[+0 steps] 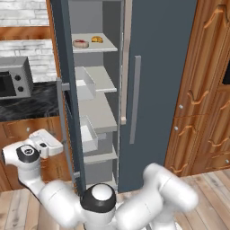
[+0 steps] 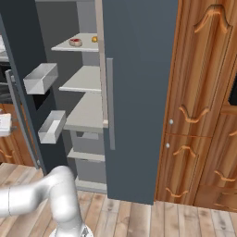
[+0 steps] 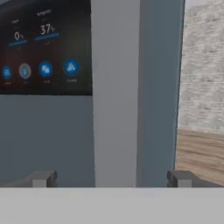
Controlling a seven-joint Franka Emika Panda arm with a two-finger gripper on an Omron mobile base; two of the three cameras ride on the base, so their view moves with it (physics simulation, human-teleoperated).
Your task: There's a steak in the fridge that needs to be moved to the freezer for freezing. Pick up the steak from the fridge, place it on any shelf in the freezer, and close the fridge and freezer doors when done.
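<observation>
Claw [image 3: 111, 178] spread astride bar handle [image 3: 115, 92] of open freezer door [image 1: 67, 90], steak [image 1: 81, 43] beside pastry [image 1: 97, 39]

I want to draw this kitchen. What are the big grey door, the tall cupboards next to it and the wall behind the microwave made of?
The closed grey door looks like smooth painted metal, matte with no shine. The cupboards look like varnished wood: warm brown with grain and carved curves. The wall looks like pale whitish brick, with mortar lines showing.

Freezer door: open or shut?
Open. The freezer door stands swung out, edge toward the left base camera, exposing the steak on the top shelf. The fridge door beside it is shut.
</observation>
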